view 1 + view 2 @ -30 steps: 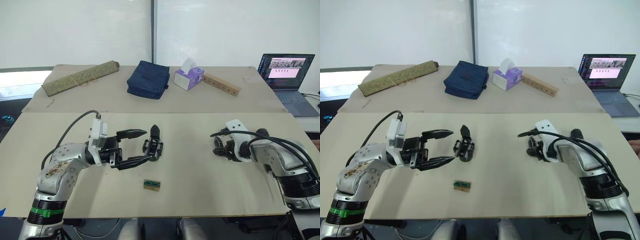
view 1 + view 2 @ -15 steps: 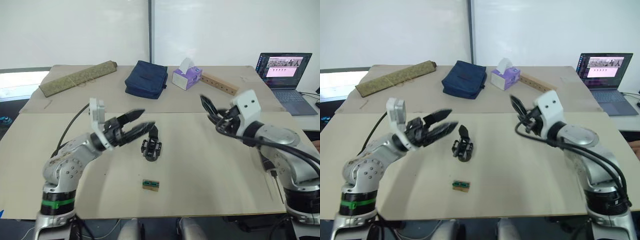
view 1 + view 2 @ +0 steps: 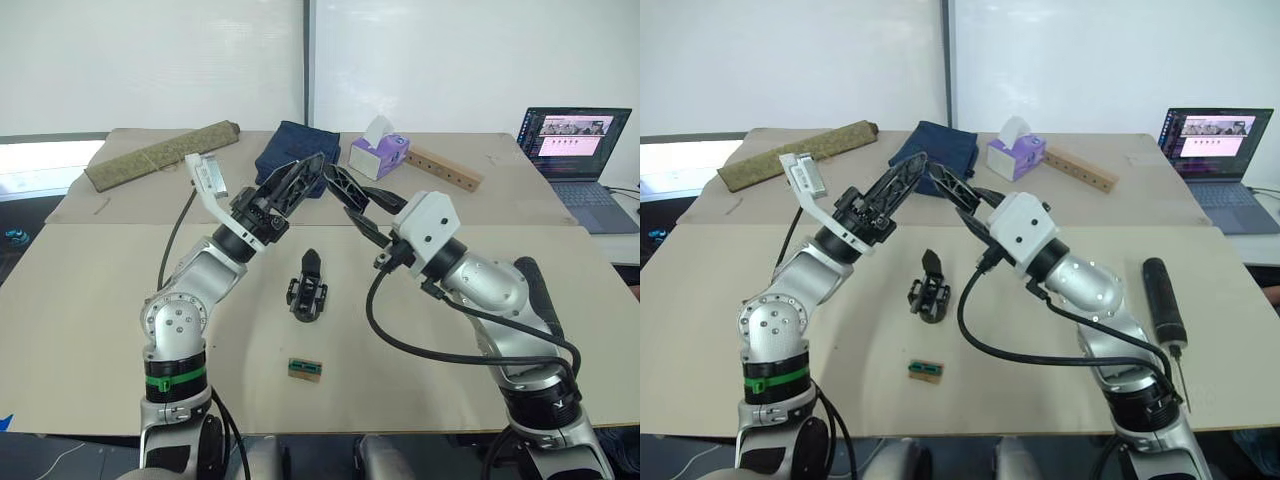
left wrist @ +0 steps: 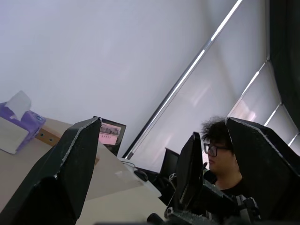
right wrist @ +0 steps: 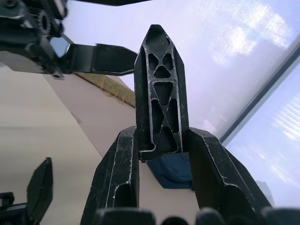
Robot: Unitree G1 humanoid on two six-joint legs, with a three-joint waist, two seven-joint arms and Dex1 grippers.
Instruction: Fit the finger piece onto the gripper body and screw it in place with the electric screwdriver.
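Both arms raised mid-air over the table centre, tips close together. Right gripper (image 5: 159, 154) clamped on the small black wedge-shaped plastic finger piece (image 5: 159, 93) – piece stands upright between its fingers, ribbed face to the wrist camera. Left gripper (image 4: 164, 140) spread wide, holding nothing. Compact black gripper body with one pointed finger (image 3: 307, 291) sits on the beige table (image 3: 100, 330), mid-table below the arms. Long matte-black cylindrical electric screwdriver (image 3: 1163, 299) lies on the right side – thin bit toward the near edge. Small green-and-tan block (image 3: 304, 369) nearer than the body.
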